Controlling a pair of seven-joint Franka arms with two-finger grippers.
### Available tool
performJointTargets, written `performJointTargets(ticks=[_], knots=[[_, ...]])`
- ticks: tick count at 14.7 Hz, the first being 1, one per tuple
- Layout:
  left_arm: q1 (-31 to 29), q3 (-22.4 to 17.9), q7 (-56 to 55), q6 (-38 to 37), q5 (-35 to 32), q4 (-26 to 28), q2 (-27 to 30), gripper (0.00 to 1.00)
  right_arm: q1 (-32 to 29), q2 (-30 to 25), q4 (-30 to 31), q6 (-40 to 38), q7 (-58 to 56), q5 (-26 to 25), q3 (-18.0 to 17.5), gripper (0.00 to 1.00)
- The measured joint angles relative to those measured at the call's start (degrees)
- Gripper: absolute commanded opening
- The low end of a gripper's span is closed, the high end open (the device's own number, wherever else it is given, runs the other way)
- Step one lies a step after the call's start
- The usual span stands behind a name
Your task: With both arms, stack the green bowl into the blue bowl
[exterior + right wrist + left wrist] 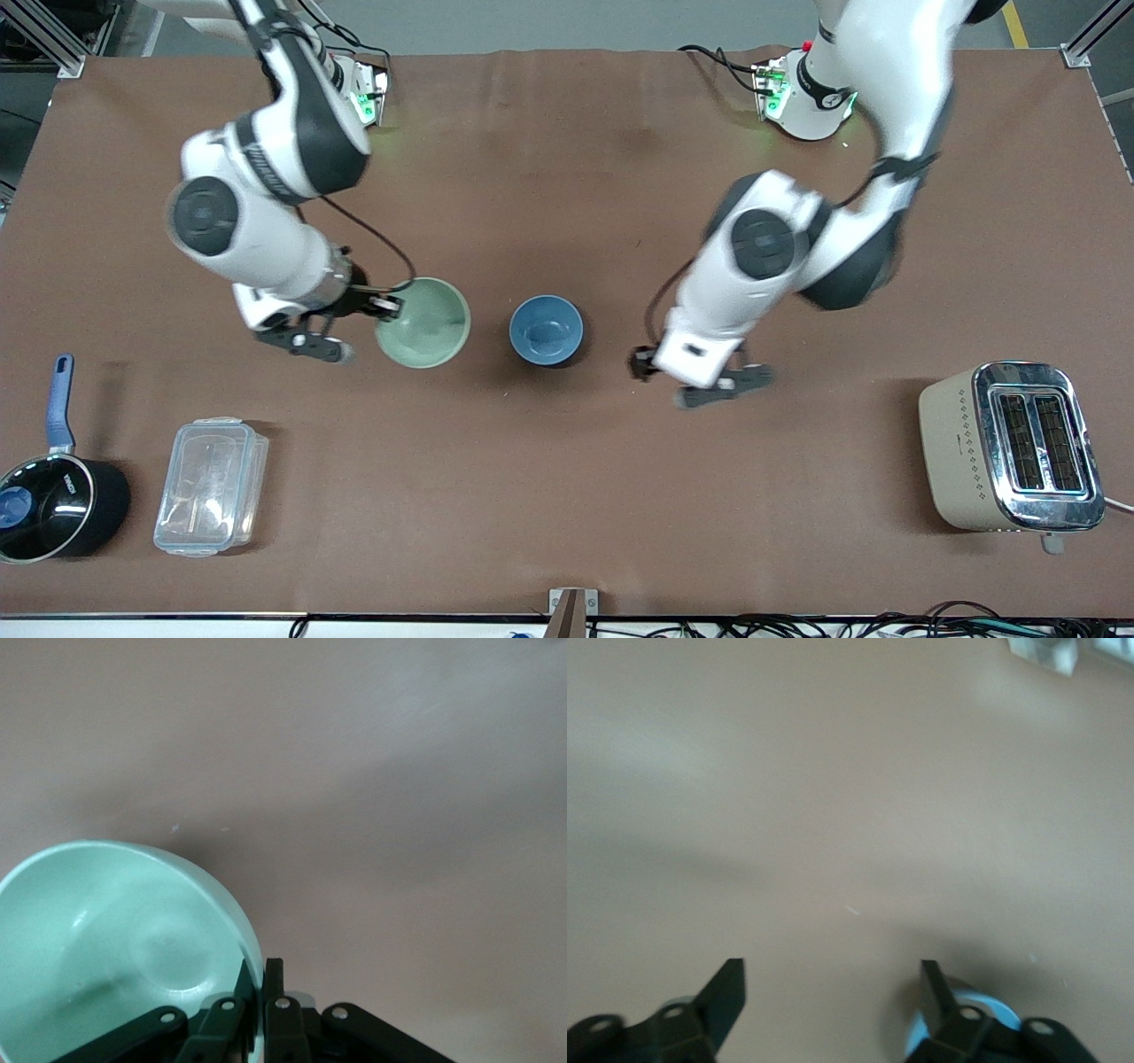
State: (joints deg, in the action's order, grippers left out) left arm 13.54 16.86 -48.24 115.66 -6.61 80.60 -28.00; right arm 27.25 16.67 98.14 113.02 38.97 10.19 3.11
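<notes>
The green bowl (pixel 423 323) hangs tilted well above the brown table, beside the blue bowl (pixel 546 330) toward the right arm's end. My right gripper (pixel 390 307) is shut on the green bowl's rim. In the right wrist view the fingers (pixel 275 979) pinch the rim (pixel 252 948), one inside and one outside the bowl (pixel 115 939). The blue bowl stands upright and empty on the table's middle. My left gripper (pixel 640 363) is open and empty, high over the table beside the blue bowl toward the left arm's end. The left wrist view shows its gripper (pixel 831 979) over bare table.
A beige and chrome toaster (pixel 1010 447) stands near the front at the left arm's end. A clear plastic lidded box (pixel 211 486) and a black saucepan (pixel 53 505) with a blue handle stand near the front at the right arm's end.
</notes>
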Motion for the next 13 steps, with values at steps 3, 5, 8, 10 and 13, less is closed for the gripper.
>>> performJointTargets(ticks=[3, 5, 8, 10, 13], knots=[[-8.33, 0.09, 9.48, -6.73, -0.05, 0.31, 7.28, 1.00, 6.80, 4.25, -0.02, 6.05, 8.73, 0.00, -0.02, 0.00], [-12.12, 0.12, 15.90, -11.74, -0.05, 0.45, 10.77, 1.00, 9.82, 7.17, -0.04, 9.85, 12.73, 0.00, 0.02, 0.00], [-15.97, 0.15, 24.29, -19.15, -0.05, 0.60, 15.28, 1.00, 12.83, 11.00, -0.05, 13.07, 16.36, 0.00, 0.10, 0.00], [-17.11, 0.14, 28.50, -22.80, -0.04, 0.69, 17.99, 1.00, 13.75, 12.49, -0.07, 13.60, 16.89, -0.01, 0.14, 0.00], [-16.21, -2.68, 34.42, -24.61, 1.14, 2.74, 22.20, 1.00, 14.04, 13.04, -0.06, 13.64, 16.90, -0.01, 0.19, 0.00]])
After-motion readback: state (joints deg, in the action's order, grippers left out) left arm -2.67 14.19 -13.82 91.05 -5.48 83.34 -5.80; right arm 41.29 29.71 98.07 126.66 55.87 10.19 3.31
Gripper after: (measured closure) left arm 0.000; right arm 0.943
